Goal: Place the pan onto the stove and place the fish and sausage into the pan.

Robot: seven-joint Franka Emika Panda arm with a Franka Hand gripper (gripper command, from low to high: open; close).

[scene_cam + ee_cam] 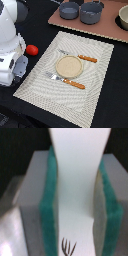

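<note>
In the wrist view my gripper (77, 198) is closing on the white fish (79, 163), which stands between the two green pads (49, 208) and has a small dark mark at one end. In the exterior view the blue-grey pan (69, 10) sits on the pinkish-brown stove (107, 29) at the back, beside the grey pot. The red sausage (31, 49) lies on the dark table near my arm (10, 40) at the exterior view's left. My fingers show in the exterior view.
A taller grey pot (91, 12) stands next to the pan on the stove. A pale woven placemat (100, 75) holds a beige plate (69, 66), a fork (82, 57) and a knife (67, 81) with orange handles. A dark round burner (123, 18) is at the stove's right edge.
</note>
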